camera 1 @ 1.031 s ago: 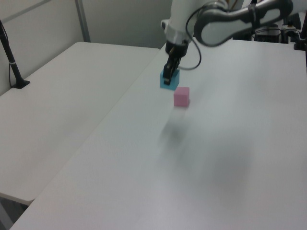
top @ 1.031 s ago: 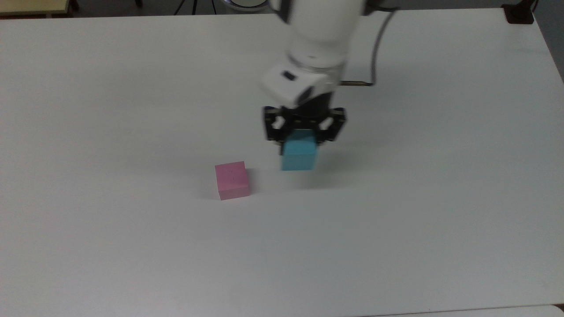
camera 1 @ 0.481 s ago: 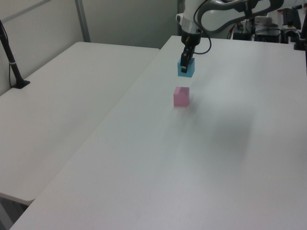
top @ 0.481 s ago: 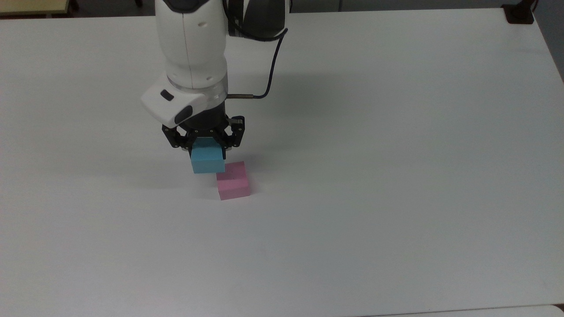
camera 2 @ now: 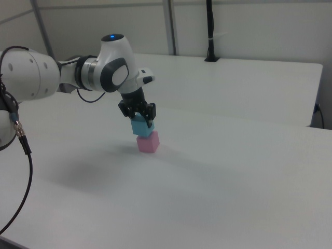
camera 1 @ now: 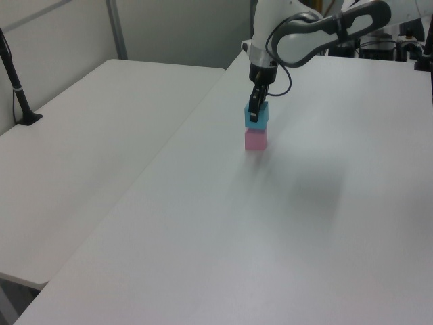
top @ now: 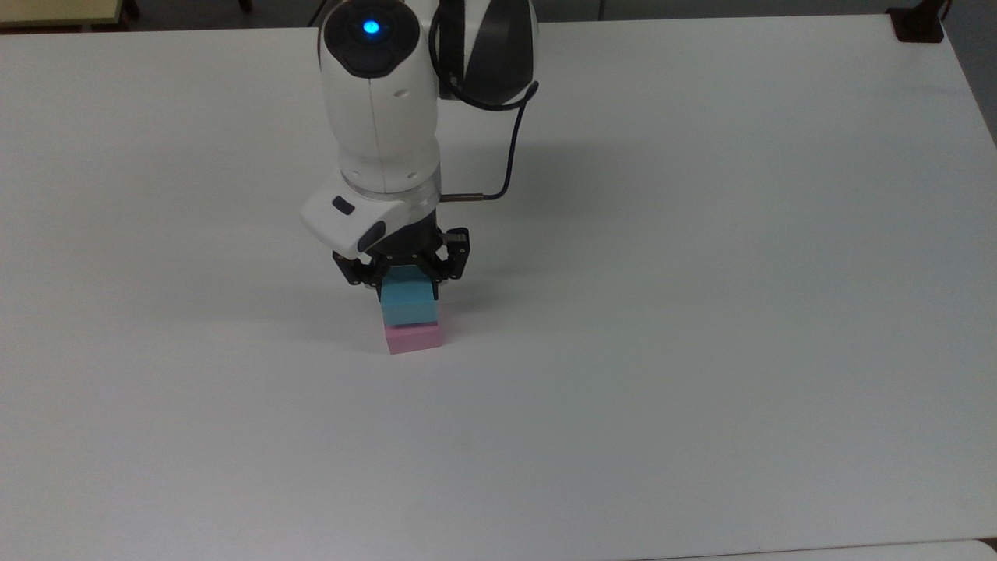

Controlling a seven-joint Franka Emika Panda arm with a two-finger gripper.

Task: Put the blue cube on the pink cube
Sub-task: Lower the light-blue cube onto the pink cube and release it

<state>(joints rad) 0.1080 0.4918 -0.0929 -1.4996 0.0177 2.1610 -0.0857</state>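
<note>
The pink cube [top: 414, 338] [camera 1: 256, 140] [camera 2: 148, 143] stands on the white table [top: 701, 312]. Directly over it is the blue cube [top: 407, 302] [camera 1: 256, 116] [camera 2: 141, 126], held from above by my gripper [top: 405, 284] [camera 1: 254, 112] [camera 2: 139, 120], which is shut on its sides. The blue cube's underside looks level with the pink cube's top; whether they touch I cannot tell. In the top view the blue cube hides most of the pink one.
A second white table [camera 1: 81, 156] adjoins on the left view's left, with a black clamped post [camera 1: 17, 88] on it. A black post [camera 2: 209, 31] stands at the back in the right view. A cable [top: 506, 156] loops off the wrist.
The gripper has carried the blue cube from the top view's right, past the pink cube to its left, then back over the pink cube and down onto its top.
</note>
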